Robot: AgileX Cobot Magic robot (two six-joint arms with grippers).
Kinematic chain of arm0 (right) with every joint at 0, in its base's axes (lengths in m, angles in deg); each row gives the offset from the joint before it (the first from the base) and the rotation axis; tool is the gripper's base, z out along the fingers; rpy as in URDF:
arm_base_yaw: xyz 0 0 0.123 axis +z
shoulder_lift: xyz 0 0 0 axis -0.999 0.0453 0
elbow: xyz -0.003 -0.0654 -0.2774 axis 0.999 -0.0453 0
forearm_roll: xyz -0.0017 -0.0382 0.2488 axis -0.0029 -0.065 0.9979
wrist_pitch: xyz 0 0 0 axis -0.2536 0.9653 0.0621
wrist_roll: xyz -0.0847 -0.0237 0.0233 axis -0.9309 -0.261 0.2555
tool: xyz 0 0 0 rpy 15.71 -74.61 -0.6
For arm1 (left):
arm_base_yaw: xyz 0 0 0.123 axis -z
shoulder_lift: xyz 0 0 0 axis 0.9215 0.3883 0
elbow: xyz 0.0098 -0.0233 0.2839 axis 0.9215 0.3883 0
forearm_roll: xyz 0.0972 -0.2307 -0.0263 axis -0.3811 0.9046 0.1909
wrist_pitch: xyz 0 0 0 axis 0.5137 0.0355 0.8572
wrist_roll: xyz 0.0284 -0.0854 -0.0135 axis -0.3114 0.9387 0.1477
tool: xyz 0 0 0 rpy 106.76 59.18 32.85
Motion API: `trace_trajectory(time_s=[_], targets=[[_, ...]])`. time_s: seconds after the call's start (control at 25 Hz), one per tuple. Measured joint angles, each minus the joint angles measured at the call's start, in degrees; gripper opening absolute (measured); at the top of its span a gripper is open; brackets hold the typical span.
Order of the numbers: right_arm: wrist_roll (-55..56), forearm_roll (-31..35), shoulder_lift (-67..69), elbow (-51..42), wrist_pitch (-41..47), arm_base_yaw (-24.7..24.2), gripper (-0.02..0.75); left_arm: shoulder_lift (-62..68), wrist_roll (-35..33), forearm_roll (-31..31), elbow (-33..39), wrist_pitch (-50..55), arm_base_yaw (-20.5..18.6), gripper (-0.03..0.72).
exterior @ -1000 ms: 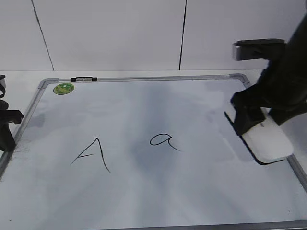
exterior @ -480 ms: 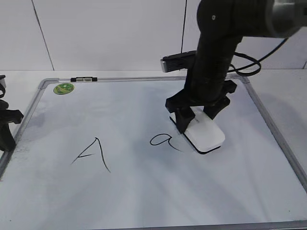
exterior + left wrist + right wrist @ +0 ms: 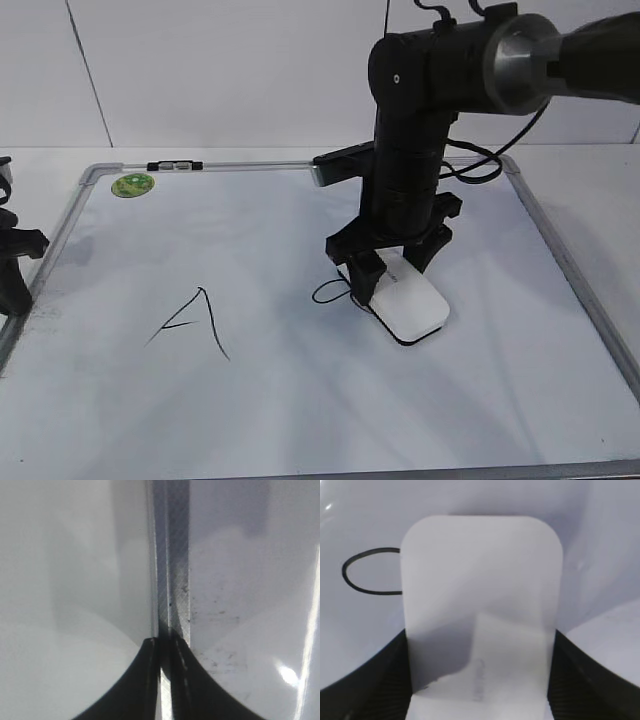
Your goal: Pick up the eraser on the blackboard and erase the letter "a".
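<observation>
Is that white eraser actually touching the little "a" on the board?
Touching. In the right wrist view the eraser covers the right side of the "a"; only its left loop shows.

eraser [image 3: 408,304]: white, dark underside | whiteboard [image 3: 300,410]: white, silver-grey frame | sticker [image 3: 132,184]: green | letter "a" [image 3: 330,293]: black | right gripper [image 3: 390,262]: black

Right arm reaches in, wrist vertical, right pincer [image 3: 392,270] pointing down, clamped. Left pincer [image 3: 12,270] low at left edge, fingers together.
</observation>
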Motion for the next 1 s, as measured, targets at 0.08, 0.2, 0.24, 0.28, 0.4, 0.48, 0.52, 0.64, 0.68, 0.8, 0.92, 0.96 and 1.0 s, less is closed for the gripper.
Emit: trace_trajectory(time_s=[0.08,0.2,0.24,0.28,0.4,0.48,0.52,0.64,0.68,0.8,0.92,0.96,1.0], targets=[[-0.39,0.12,0.26,0.37,0.24,0.16,0.532,0.0,0.0,0.0,0.0,0.0,0.0,0.029],[-0.79,0.12,0.49,0.58,0.45,0.79,0.532,0.0,0.0,0.0,0.0,0.0,0.0,0.029],[-0.98,0.12,0.49,0.63,0.45,1.31,0.532,0.0,0.0,0.0,0.0,0.0,0.0,0.029],[-1.19,0.12,0.49,0.63,0.3,1.97,0.532,0.0,0.0,0.0,0.0,0.0,0.0,0.029],[-1.54,0.12,0.62,0.73,-0.31,5.92,0.532,0.0,0.0,0.0,0.0,0.0,0.0,0.029],[-1.54,0.12,0.62,0.73,-0.72,8.42,0.532,0.0,0.0,0.0,0.0,0.0,0.0,0.03],[-1.58,0.12,0.62,0.73,-1.01,9.52,0.532,0.0,0.0,0.0,0.0,0.0,0.0,0.03],[-1.78,-0.13,0.62,0.73,-1.61,10.94,0.532,0.0,0.0,0.0,0.0,0.0,0.0,0.03],[-1.66,-0.29,0.62,0.73,-1.7,10.94,0.532,0.0,0.0,0.0,0.0,0.0,0.0,0.03],[-0.47,-1.56,0.62,0.73,-1.81,10.48,0.532,0.0,0.0,0.0,0.0,0.0,0.0,0.03],[0.27,-0.73,0.66,0.73,-1.81,8.95,0.532,0.0,0.0,0.0,0.0,0.0,0.0,0.031],[0.52,-0.45,0.66,0.73,-1.81,8.03,0.532,0.0,0.0,0.0,0.0,0.0,0.0,0.031],[0.66,-0.45,0.66,0.73,-1.94,7.07,0.532,0.0,0.0,0.0,0.0,0.0,0.0,0.031]])
